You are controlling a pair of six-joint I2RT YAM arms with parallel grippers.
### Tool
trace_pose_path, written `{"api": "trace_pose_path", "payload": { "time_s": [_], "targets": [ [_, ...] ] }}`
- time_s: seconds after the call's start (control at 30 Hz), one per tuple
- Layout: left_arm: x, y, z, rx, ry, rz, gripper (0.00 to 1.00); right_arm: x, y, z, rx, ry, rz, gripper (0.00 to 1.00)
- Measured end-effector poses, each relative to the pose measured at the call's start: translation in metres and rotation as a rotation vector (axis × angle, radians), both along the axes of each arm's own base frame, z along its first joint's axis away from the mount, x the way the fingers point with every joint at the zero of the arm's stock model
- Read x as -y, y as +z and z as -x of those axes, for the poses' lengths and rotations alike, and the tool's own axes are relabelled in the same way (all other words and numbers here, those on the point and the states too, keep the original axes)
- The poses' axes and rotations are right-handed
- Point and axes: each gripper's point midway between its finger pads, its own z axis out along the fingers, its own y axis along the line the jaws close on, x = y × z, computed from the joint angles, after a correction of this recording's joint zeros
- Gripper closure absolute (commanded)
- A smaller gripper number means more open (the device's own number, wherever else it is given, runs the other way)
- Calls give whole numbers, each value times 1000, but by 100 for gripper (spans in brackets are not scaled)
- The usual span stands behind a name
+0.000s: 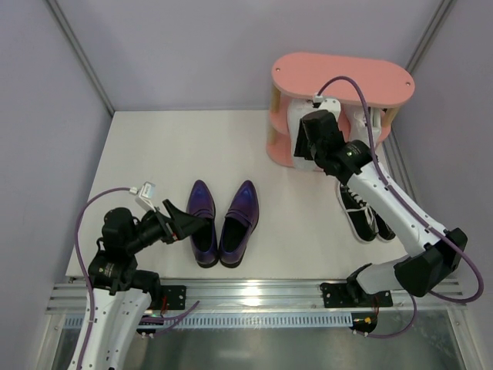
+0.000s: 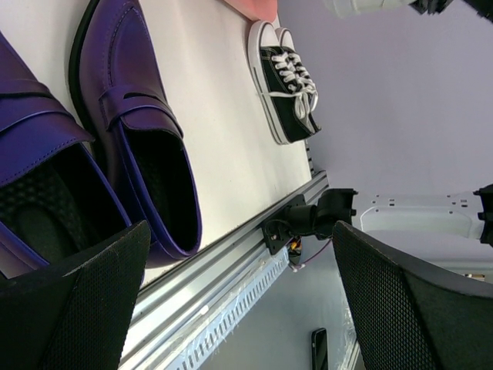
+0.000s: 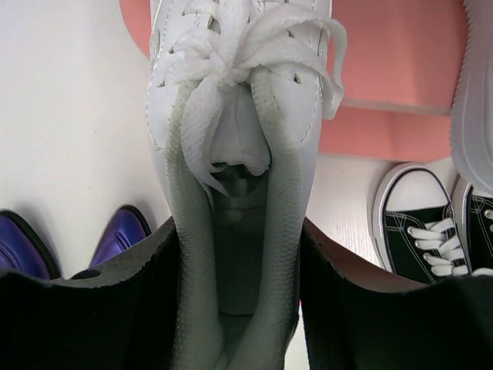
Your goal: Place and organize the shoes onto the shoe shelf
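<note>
Right end effector (image 3: 235, 297) grasped a white sneaker (image 3: 231, 77) at the shoe shelf (image 1: 343, 73); left end effector (image 1: 189, 221) stood released; purple loafers (image 1: 237, 223), black sneakers (image 1: 358, 212) lay unshelved.

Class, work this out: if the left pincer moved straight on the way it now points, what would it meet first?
Most likely not the purple loafers, which lie below the open left pincer's path. What it would meet beyond them is unclear.

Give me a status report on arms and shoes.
Right gripper shut on white sneaker, at shoe shelf. Left gripper open, beside purple loafers. Black sneakers on table.
</note>
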Motion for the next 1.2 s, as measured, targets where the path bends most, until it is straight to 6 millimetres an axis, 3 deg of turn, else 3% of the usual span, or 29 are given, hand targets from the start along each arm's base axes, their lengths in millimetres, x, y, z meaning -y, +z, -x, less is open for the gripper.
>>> {"api": "trace_pose_path", "payload": {
  "time_s": [0.17, 0.4, 0.7, 0.93, 1.0, 1.07, 1.2],
  "targets": [
    [0, 1, 1, 5, 0, 1, 0, 1, 28, -32, 60, -97, -65, 96],
    [-1, 0, 3, 9, -1, -2, 0, 16, 7, -70, 10, -199, -51, 96],
    [0, -2, 6, 11, -13, -15, 0, 51, -9, -85, -4, -263, -39, 96],
    [0, -2, 6, 11, -14, -15, 0, 46, -9, -92, -6, -168, -58, 96],
    [0, -2, 5, 8, -13, -15, 0, 43, -9, -92, -9, -142, -59, 56],
    [0, -3, 4, 4, -13, -13, 0, 41, -9, -92, -13, -128, -57, 29],
    [0, -2, 1, 2, -6, -11, 0, 41, 3, -95, 30, -117, -61, 3]
  ]
}}
